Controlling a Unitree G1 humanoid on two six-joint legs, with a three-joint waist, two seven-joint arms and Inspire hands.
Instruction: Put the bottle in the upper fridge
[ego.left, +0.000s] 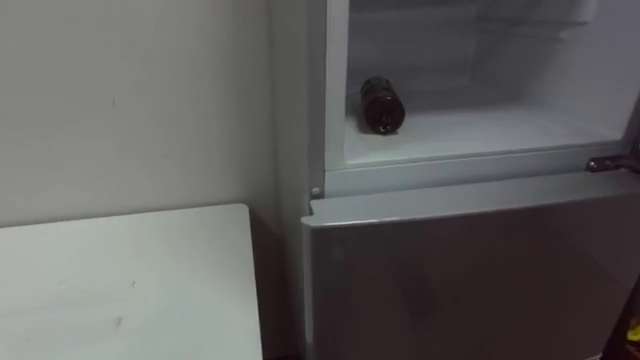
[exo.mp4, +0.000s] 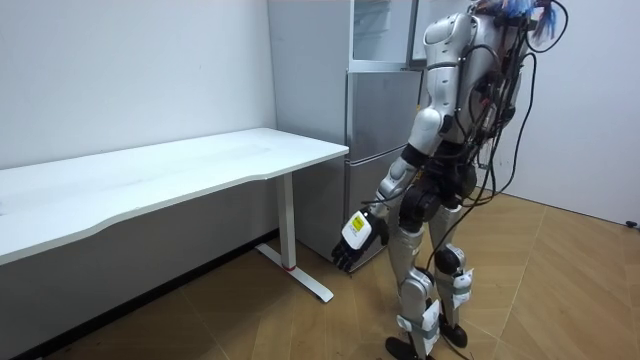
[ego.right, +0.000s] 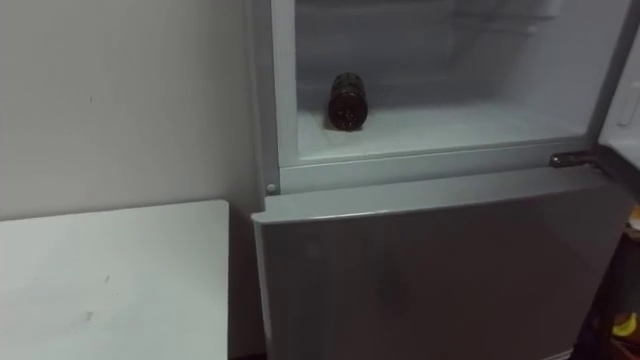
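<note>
In the left eye view the bottle (ego.left: 381, 105) lies on its side on the floor of the upper fridge (ego.left: 470, 168), close to the compartment's left wall and a little back from the front sill, one end turned outward. The compartment stands open above the closed lower door (ego.left: 470, 270), and a white table (ego.left: 130, 280) sits to the left of the fridge. By the look of it the placing is done and the bottle is free of any hand.

In the room view the robot stands upright facing the fridge, close to it, with the table at the room view's left. Its left hand (exo.mp4: 357, 240) hangs low beside the thigh, fingers loose and pointing down, holding nothing.

The right eye view shows the same bottle, plus a dark hinge bracket (ego.right: 572, 158) at the sill's right end — the upper door is swung out that way.

The risk lies with the bottle — it is round and unpropped, so a hard shove on the door could set it rolling sideways along the shelf. A careless arm swing toward the door might also clip the sill.
</note>
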